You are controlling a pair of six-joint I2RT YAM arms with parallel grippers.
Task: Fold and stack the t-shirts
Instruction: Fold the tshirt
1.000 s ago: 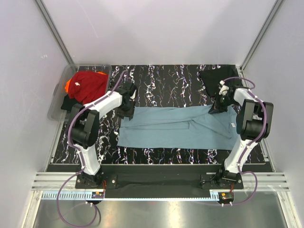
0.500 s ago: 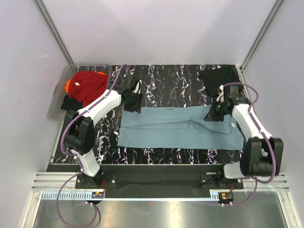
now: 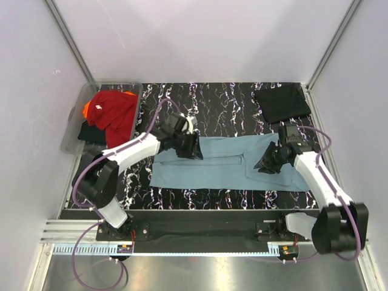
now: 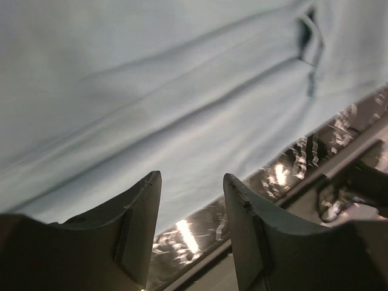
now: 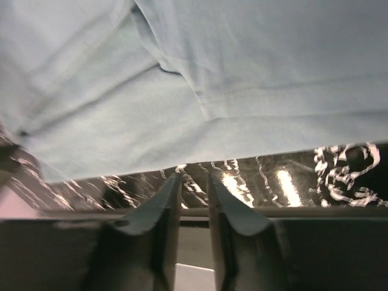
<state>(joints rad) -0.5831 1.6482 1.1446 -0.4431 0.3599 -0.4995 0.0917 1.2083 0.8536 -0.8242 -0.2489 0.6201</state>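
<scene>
A dusty teal-blue t-shirt (image 3: 218, 167) lies flat as a long band across the middle of the black marbled table (image 3: 224, 103). My left gripper (image 3: 189, 146) hovers over its far left part. In the left wrist view that gripper (image 4: 191, 179) is open and empty, with the teal fabric (image 4: 182, 91) below it. My right gripper (image 3: 267, 164) is over the shirt's right part. In the right wrist view its jaws (image 5: 194, 177) stand narrowly apart with nothing between them, just past the teal cloth's (image 5: 242, 60) hem. A folded black t-shirt (image 3: 282, 103) lies at the back right.
A clear plastic tub (image 3: 77, 109) stands at the back left with a red shirt (image 3: 112, 109), an orange one (image 3: 88, 108) and a black one (image 3: 91, 132) in it. White walls close in on both sides. A metal rail runs along the near edge.
The left gripper has slid right from the shirt's far left corner to above the cloth. The right gripper has come nearer from the far right corner, and its jaws have parted.
</scene>
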